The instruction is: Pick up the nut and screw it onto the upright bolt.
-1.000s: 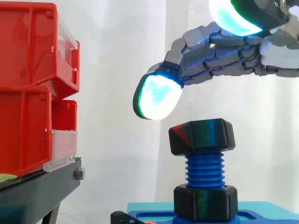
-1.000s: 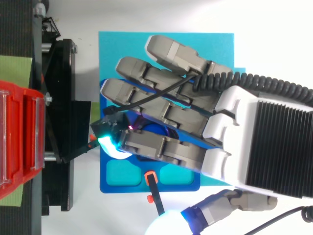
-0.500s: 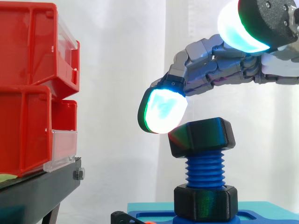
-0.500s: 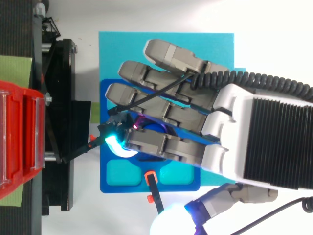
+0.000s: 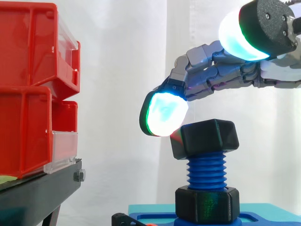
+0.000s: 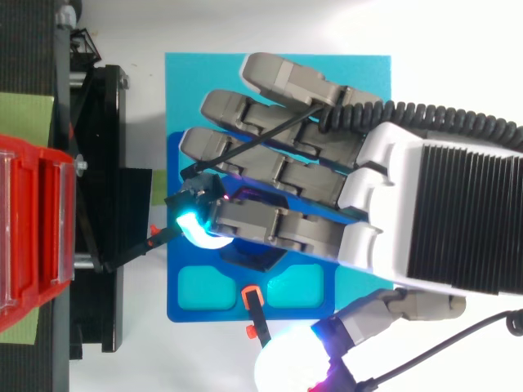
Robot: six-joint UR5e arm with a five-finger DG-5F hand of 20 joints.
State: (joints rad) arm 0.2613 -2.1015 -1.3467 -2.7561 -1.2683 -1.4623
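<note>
nut, step: nut [image 5: 207, 139] sits on the top threads, so my read is the job is now spinning it down; push sideways on a corner or flat, not downward, so it turns without cocking; keep it level to avoid cross-threading; lift and re-seat the pad after each short stroke
nut, look: black, hexagonal, thick, with rounded edges; its top face looks slightly off level in the side view, though that may be viewing angle
nut, place: directly beneath the hand's outstretched fingers, below and just inside the leading fingertip
bolt: blue bolt [image 5: 207, 172], upright, coarse thread; several turns bare under the nut, so plenty of travel remains
hand: hand [image 6: 458, 212] is spread, fingers nearly straight over the nut, gripping nothing
fingertip pad: fingertip pad [image 5: 163, 113] glows white-cyan with a green rim; appears to touch the nut's upper corner on the far side from the palm; contact not certain
thumb pad: thumb pad [image 5: 235, 35] is raised well above the fingers, clear of the nut
lower nut: second black lower nut [image 5: 207, 203] at the bolt's foot, far below the hand
base plate: blue base plate [image 6: 196, 306] on a cyan mat [image 6: 196, 82], under the hand
bins: red bins [image 5: 28, 84] on a black stand [image 5: 37, 193], beyond the fingertips, well apart
</note>
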